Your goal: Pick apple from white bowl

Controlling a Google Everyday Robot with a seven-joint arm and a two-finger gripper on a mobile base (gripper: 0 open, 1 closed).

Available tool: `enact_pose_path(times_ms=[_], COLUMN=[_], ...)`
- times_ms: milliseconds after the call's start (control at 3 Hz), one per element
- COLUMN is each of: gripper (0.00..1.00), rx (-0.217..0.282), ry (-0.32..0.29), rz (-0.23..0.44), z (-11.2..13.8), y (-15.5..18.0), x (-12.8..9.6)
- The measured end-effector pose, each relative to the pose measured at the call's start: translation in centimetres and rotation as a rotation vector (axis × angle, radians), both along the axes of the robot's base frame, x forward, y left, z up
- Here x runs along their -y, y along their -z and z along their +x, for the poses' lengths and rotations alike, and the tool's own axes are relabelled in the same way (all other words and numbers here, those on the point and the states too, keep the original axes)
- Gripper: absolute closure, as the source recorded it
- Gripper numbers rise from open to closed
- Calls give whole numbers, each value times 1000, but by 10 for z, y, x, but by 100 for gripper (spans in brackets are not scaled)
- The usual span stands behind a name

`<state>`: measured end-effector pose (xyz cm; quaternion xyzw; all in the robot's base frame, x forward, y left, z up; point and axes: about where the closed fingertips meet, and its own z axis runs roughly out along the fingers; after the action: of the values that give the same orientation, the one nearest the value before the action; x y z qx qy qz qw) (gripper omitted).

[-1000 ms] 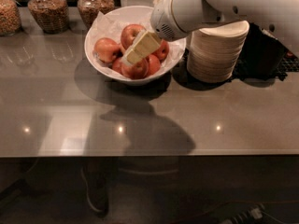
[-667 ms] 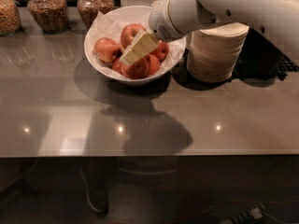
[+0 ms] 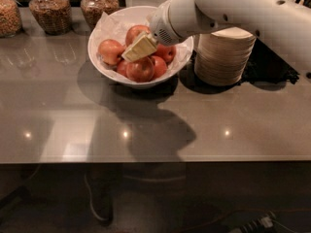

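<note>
Bowl [image 3: 104, 64] sits on table [image 3: 73, 110], lined w/ crinkled paper [image 3: 108, 25], holding approx 5 red apples. Arm [image 3: 233, 8] comes in from bowl's right & slants down over its rim. Gripper [image 3: 127, 56] is inside bowl, cream tip pointing down-left, in the middle of the fruit. Open or clenched: can't tell from this angle.

Apple [image 3: 142, 70] lies at bowl's front edge, nearest the camera, red w/ yellow patches. Gripper tip is right at its upper-left side; contact vs just above, can't tell. Apple not lifted, resting among the others.

Other apples in bowl:
- one at left side [image 3: 111, 51]
- one at back [image 3: 135, 33], partly behind gripper
- one at right [image 3: 167, 53], under the arm
- one just right of the apple [image 3: 159, 66]

Stack of cream bowls [image 3: 223, 57] stands just right of bowl, close but not touching as far as visible. 3 jars behind bowl to its left: [image 3: 99, 1], [image 3: 48, 8], [image 3: 7, 16] at pic edge. Arm's shadow falls on table in front of bowl.
</note>
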<state>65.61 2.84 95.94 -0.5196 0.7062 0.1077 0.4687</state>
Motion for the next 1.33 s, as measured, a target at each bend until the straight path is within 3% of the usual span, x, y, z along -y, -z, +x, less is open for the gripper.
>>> enact_pose_path(times_ms=[1000, 1333], gripper=[88, 100], rx=[-4, 13], ry=[0, -17], rz=[5, 27], z=[1, -2], y=[1, -16], x=[-3, -6])
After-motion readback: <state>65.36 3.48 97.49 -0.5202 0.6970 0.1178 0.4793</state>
